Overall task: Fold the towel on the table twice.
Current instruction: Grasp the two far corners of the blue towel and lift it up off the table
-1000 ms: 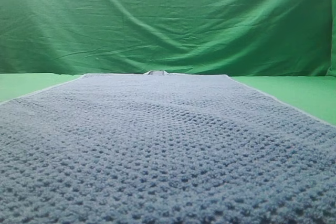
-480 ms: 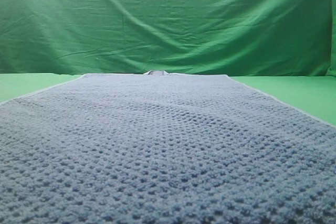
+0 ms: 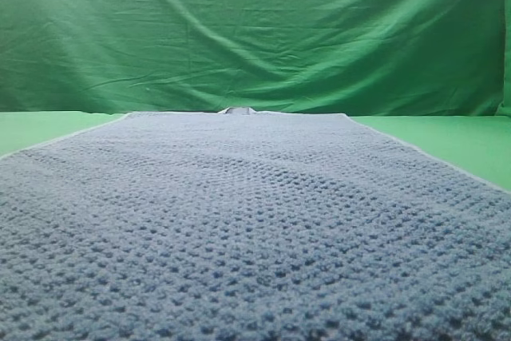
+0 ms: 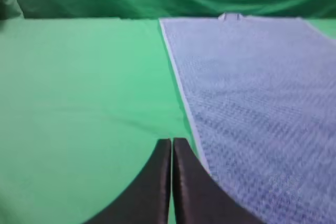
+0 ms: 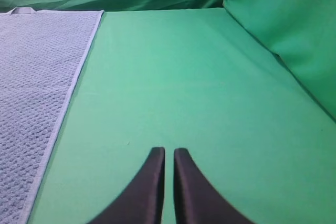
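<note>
Both grippers — left (image 4: 171, 153), right (image 5: 168, 161) — hover nearly closed and empty beside my towel (image 3: 255, 221), flat on the table (image 5: 173, 77); soft, limp, light waffle cloth — pinch the trimmed near corners.

Light even and fairly bright across all views, no hard shadows. Backdrop (image 3: 255, 29) brightest toward its upper left, soft sheen along its folds. Towel (image 3: 255, 221) weave sharpest around its middle rows; nearest rows go soft and smeared, far edge slightly hazy. Left wrist view generally blurred: towel weave barely resolved, table (image 4: 79, 93) washed pale beside the towel's left edge. Right wrist view crisper, weave readable. Both dark end effectors out of focus, no visible glare on them.
</note>
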`<action>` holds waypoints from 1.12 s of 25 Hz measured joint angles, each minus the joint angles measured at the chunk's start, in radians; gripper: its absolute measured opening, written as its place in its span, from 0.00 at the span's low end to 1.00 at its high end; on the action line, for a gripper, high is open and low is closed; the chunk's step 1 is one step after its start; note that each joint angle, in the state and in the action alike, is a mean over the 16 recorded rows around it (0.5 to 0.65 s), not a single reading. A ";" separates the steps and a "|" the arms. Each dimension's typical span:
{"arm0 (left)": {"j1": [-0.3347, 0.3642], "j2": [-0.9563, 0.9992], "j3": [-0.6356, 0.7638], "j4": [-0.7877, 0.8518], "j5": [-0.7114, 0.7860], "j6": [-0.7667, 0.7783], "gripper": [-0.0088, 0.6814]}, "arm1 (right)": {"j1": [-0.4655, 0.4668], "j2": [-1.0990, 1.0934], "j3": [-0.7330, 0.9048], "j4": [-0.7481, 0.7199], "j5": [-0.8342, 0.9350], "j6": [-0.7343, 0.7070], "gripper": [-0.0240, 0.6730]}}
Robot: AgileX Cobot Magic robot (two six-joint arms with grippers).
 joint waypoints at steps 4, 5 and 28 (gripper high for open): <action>0.000 0.000 0.000 -0.022 -0.105 -0.002 0.01 | 0.000 0.000 0.000 0.002 -0.075 0.001 0.10; 0.000 0.000 0.000 -0.028 -0.132 -0.006 0.01 | 0.000 0.000 0.000 0.003 -0.097 0.003 0.10; 0.000 0.121 -0.334 -0.081 0.071 -0.168 0.01 | 0.020 0.157 -0.375 0.004 0.099 -0.011 0.10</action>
